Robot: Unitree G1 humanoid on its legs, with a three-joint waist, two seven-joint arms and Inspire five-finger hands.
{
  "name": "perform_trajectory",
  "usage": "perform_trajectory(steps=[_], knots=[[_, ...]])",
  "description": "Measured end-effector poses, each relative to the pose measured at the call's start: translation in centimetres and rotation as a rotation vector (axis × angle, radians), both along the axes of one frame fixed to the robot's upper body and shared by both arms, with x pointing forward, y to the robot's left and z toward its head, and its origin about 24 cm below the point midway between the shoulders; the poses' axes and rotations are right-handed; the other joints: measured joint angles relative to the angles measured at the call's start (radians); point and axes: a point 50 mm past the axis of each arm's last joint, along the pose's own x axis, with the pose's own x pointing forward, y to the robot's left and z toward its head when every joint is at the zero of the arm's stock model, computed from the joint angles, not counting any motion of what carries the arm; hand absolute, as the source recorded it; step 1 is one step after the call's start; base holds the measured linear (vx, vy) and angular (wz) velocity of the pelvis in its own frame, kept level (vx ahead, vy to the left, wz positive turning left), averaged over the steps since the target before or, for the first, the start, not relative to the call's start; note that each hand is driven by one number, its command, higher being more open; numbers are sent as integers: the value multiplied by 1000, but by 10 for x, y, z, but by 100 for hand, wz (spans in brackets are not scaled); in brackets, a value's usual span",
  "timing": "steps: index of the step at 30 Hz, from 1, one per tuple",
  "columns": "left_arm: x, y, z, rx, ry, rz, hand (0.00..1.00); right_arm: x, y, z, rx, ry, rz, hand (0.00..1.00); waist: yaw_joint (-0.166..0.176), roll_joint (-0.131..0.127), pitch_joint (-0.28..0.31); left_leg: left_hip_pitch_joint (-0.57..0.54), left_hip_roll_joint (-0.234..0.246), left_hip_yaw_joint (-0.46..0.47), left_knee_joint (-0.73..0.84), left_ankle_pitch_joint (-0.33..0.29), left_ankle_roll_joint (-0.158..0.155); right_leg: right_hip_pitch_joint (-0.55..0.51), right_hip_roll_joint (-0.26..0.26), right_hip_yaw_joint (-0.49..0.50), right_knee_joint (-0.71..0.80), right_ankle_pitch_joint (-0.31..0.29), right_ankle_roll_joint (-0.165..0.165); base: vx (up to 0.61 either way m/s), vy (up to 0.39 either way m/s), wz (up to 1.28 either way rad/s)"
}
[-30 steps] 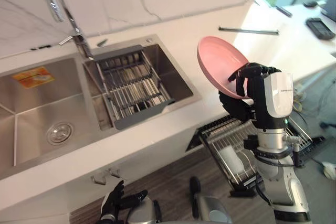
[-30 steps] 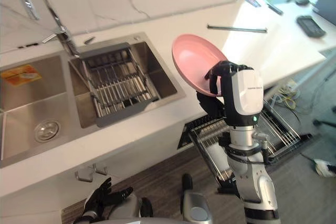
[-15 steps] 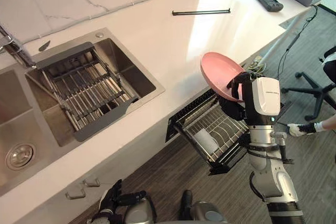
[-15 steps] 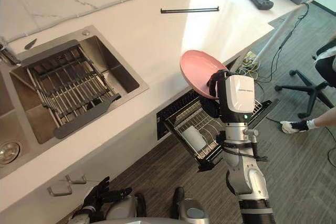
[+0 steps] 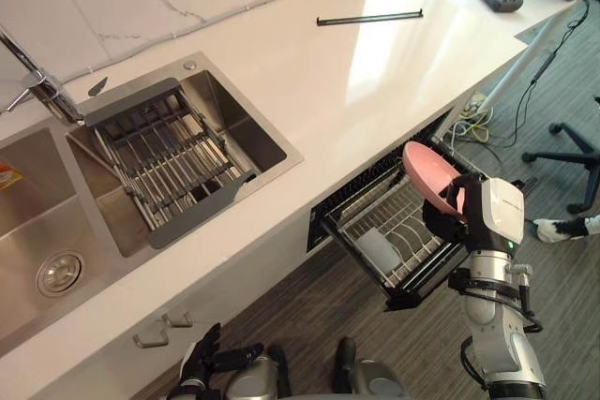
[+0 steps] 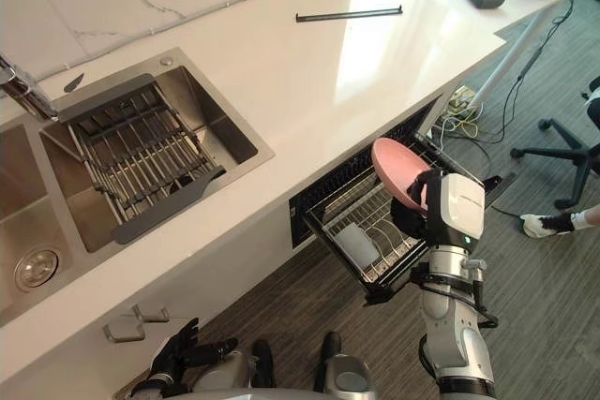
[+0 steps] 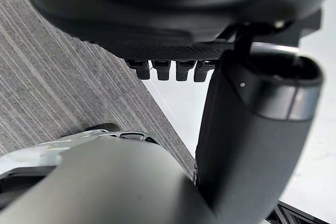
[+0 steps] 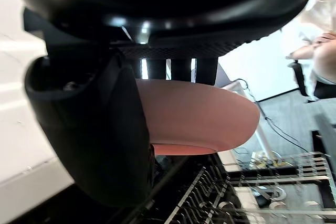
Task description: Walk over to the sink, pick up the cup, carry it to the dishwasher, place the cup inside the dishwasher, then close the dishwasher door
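Pink plate [image 5: 425, 173] lowered over dishwasher rack [image 5: 377, 224], right hand [image 5: 450, 222] apparently gripping.

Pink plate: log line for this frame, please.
right hand: shut on pink plate | plate: tilted, over pulled-out dishwasher rack | left hand: open, low, idle
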Motion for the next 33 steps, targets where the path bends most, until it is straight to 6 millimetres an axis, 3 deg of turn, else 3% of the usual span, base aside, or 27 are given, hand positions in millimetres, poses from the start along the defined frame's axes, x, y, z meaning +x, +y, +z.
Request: perform_trajectory(steps=[3, 9, 19, 25, 33], knots=[[11, -1, 5, -9, -46, -16, 100, 1, -3, -6, 50, 7, -47, 0, -1, 8, 45, -41, -1, -8, 44, -7, 11, -51, -16, 2, 75, -21, -2, -140, 10, 5], [40, 0, 16, -21, -140, -2, 100, 19, -6, 7, 164, -107, -116, 0, 3, 5, 136, -161, 5, -12, 110, -15, 24, -167, -27, 4, 132, -23, -13, -143, 17, 4], [76, -7, 31, -40, -242, -7, 100, 49, -23, 46, 241, -258, -146, 0, 28, 4, 169, -309, 19, -27, 179, -10, 32, -282, -27, -13, 160, -6, -14, 21, 12, 6], [101, -32, 43, -111, -335, -5, 100, 66, -25, 75, 251, -307, -81, 0, 36, 2, 180, -359, 19, -28, 215, -24, 32, -342, -43, -13, 226, -36, -15, 19, -1, 4], [124, -45, 55, -149, -392, -15, 100, 83, -31, 86, 277, -286, -54, 0, 49, 2, 180, -429, 31, -32, 257, -33, 31, -415, -49, -24, 292, -62, -30, -14, -25, 5]])
